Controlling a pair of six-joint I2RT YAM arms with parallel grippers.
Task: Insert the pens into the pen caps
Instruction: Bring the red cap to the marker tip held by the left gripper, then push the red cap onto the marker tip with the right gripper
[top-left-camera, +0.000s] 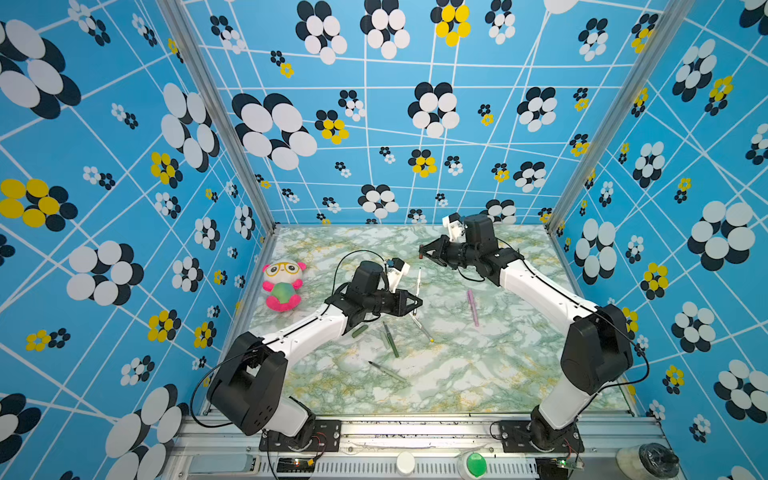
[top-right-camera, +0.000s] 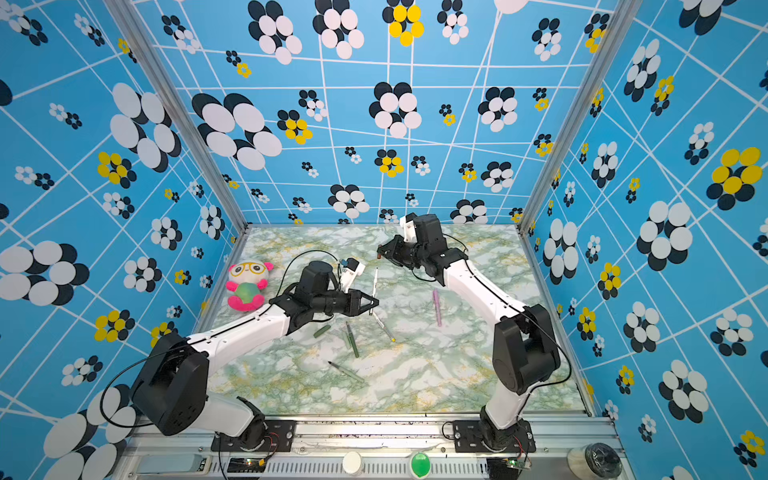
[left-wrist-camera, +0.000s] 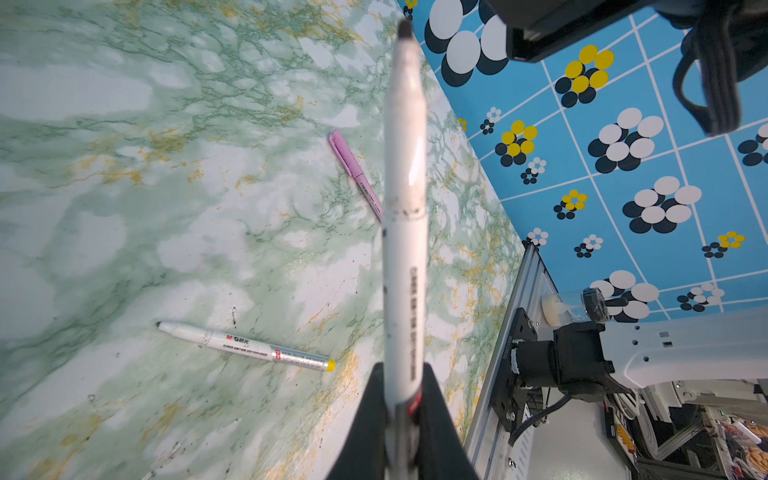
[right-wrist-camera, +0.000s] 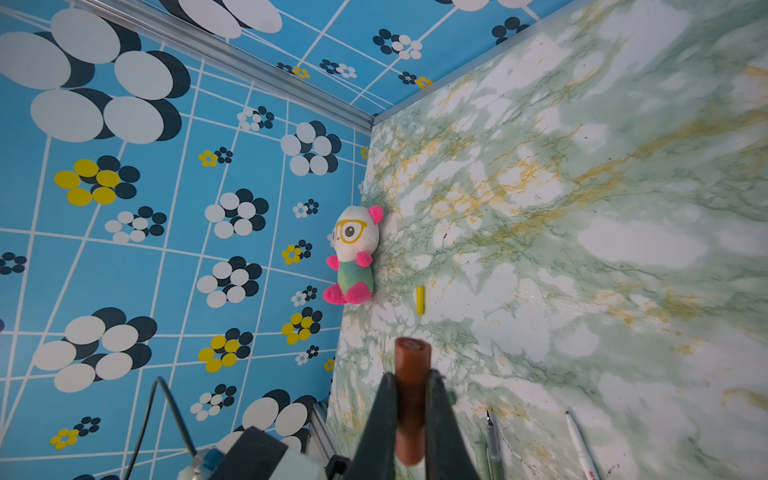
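Observation:
My left gripper (top-left-camera: 417, 302) (left-wrist-camera: 401, 399) is shut on the rear of a white-barrelled pen (left-wrist-camera: 405, 208) (top-left-camera: 418, 284), held off the table with its dark tip pointing away. My right gripper (top-left-camera: 423, 250) (right-wrist-camera: 409, 399) is shut on a brown pen cap (right-wrist-camera: 410, 370), open end outward, raised at the back. The two grippers are close together. On the table lie a white pen with a yellow end (left-wrist-camera: 245, 345) (top-left-camera: 422, 328), a pink pen (top-left-camera: 472, 307) (left-wrist-camera: 353, 170), a dark green pen (top-left-camera: 390, 340), a pale green pen (top-left-camera: 388, 371), a dark green cap (top-left-camera: 360, 331) and a yellow cap (right-wrist-camera: 420, 299).
A plush panda (top-left-camera: 283, 286) (right-wrist-camera: 353, 253) sits at the table's left edge by the wall. Patterned blue walls (top-left-camera: 374, 124) close in three sides. The marbled table (top-left-camera: 478, 374) ends at a metal rail (top-left-camera: 415, 428) in front, where both arm bases are bolted.

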